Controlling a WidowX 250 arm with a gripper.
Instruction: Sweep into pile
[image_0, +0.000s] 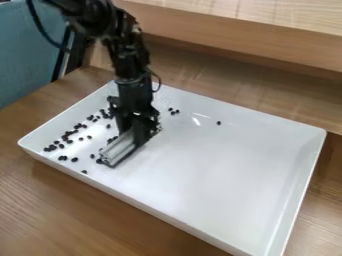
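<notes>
Up front there's wooden surface (67, 220), then the white tray (220, 185), and here I am in its left half, my claw (139, 131) closed on a pale grey bar (122, 147)! Calling twelve the top of the view, the bar points between seven and eight o'clock, and the main scatter of dark beans (65, 136) lies off its long left side, eight to ten from me, a few right beside it. Strays (173, 112) at two, a loner (218, 122) near three; next sweep should gather nine o'clock's crowd
</notes>
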